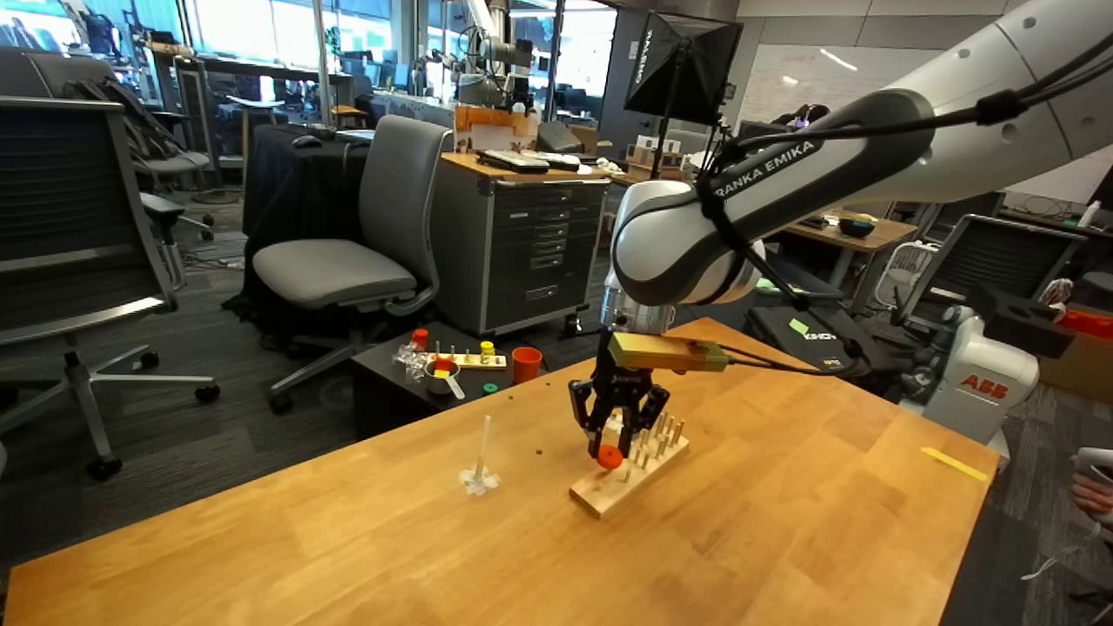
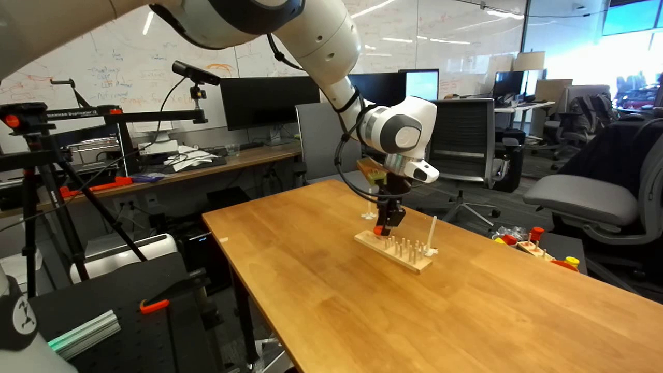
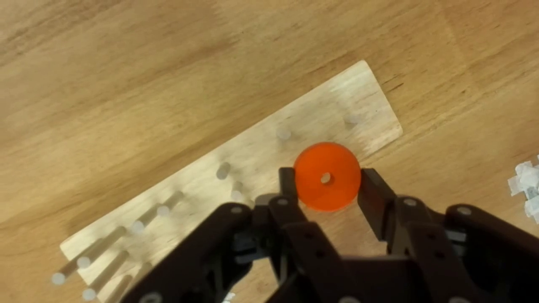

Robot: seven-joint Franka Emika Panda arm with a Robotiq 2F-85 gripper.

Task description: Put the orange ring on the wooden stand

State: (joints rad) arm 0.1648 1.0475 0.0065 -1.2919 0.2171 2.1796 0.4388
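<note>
The orange ring [image 3: 311, 191] is a small bright disc with a centre hole. In the wrist view it sits between both fingertips of my gripper [image 3: 327, 179], which touch its sides. The ring also shows in both exterior views [image 1: 609, 457] [image 2: 379, 230], held low over the sparsely pegged end of the wooden stand. The wooden stand [image 3: 368, 105] is a light rectangular base with thin pegs, taller towards its lower-left end in the wrist view. It lies flat on the table in both exterior views [image 1: 602, 497] [image 2: 370, 239]. In the wrist view the ring overlaps the stand's long edge. Part of the stand is hidden by my fingers.
A lone pale upright rod [image 1: 483, 443] is taped to the wooden table [image 1: 348, 539]. A taller-looking rod [image 2: 432, 234] stands close behind the stand. A black side table [image 1: 383, 396] holds an orange cup [image 1: 526, 365] and small toys past the table edge.
</note>
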